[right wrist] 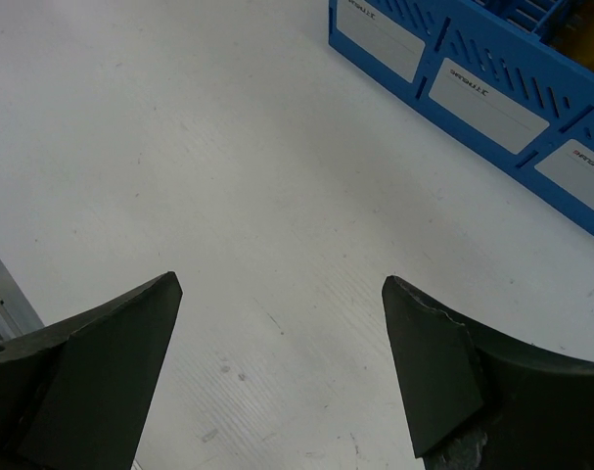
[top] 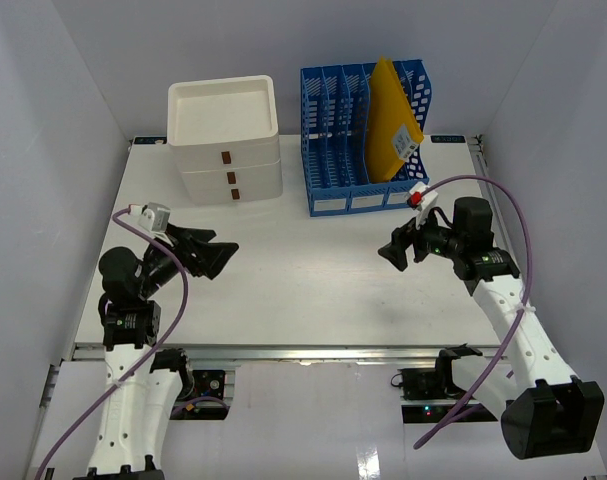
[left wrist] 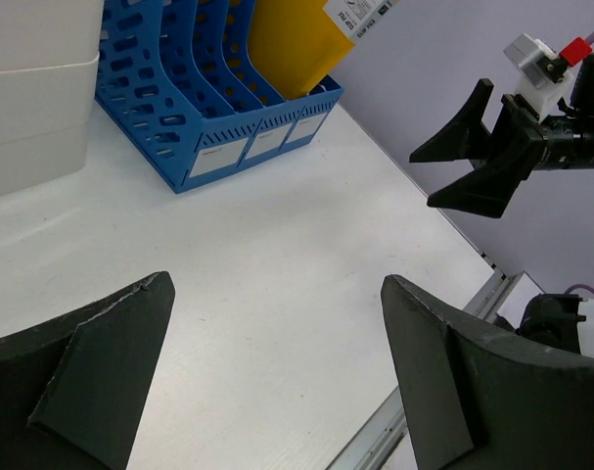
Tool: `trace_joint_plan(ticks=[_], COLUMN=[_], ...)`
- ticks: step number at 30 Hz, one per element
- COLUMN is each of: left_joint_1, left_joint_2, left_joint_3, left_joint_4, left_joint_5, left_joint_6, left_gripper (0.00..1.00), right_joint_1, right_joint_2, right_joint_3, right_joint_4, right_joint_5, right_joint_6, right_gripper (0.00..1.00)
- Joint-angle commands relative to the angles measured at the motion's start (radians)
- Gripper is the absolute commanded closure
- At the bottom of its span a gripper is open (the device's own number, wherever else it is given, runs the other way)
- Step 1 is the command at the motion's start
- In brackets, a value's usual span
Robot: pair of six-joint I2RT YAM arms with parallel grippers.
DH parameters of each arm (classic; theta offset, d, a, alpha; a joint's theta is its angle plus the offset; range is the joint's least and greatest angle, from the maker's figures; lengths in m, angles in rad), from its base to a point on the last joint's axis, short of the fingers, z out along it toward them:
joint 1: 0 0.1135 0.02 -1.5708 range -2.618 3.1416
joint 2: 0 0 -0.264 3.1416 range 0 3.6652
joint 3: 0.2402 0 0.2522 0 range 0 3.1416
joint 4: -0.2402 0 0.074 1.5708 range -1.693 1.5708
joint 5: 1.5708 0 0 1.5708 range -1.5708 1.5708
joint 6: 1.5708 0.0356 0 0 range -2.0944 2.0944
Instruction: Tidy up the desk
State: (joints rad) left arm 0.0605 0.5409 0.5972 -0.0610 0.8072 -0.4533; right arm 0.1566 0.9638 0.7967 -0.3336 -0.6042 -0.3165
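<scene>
While they hover above the white bench point(top: 303, 285), the left tool point(top: 219, 256) and right tool point(top: 395, 252) stand open and empty. A yellow envelope point(top: 393, 120) sits in the blue file rack point(top: 333, 130) beside the white drawer box point(top: 226, 150) at the far edge; nothing loose shows, so tidying looks finished.

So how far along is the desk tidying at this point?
Done, apparently: the yellow envelope stands in the blue file rack, which sits beside the white drawer box. In hand: nothing; the left gripper and right gripper hover open and empty over the desk. Left: nothing loose that I can see, so it looks finished.
</scene>
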Motion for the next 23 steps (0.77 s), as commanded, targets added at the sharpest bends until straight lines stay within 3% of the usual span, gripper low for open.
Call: trace_joint_plan(ticks=[1,17,23], left_joint_1=[0.000,-0.001,0.001], left_joint_2=[-0.029,-0.038,-0.036], left_joint_3=[-0.010,-0.021,-0.006], left_joint_4=[-0.044,-0.076,-0.105], left_joint_5=[0.040,0.032,0.030], left_joint_6=[0.008,0.001,0.010], left_gripper=[0.02,0.02,0.02], right_joint_1=[-0.006,-0.006,-0.006], right_joint_2=[-0.040,-0.133,-0.158], right_joint_3=[0.016,-0.068,-0.095], right_joint_4=[0.030,0.134,0.147], right_joint_5=[0.041,0.325,0.344], right_joint_6=[0.042,0.199,0.192], right_gripper=[0.10,0.10,0.10])
